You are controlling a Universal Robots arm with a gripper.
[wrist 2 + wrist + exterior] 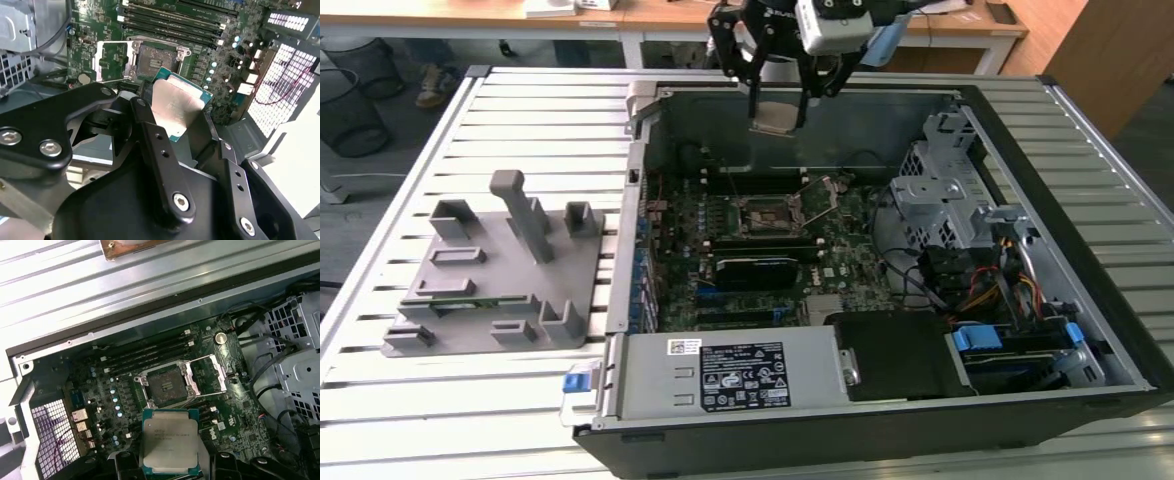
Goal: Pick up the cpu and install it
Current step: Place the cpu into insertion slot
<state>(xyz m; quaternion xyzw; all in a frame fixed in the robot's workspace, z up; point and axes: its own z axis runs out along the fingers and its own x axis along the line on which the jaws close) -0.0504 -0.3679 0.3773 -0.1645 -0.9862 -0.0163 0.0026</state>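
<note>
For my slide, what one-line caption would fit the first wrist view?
Gripper holding the cpu above the motherboard, close to its open socket, inside the computer case.

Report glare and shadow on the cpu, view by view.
Second wrist view: glare washes the cpu top pale. First wrist view: it is evenly lit, faint markings showing. Exterior view: it glints pale in the tool against the shadowed case.

Matte black hand (177,117) of jointed bars with silver screws (181,201).
</note>
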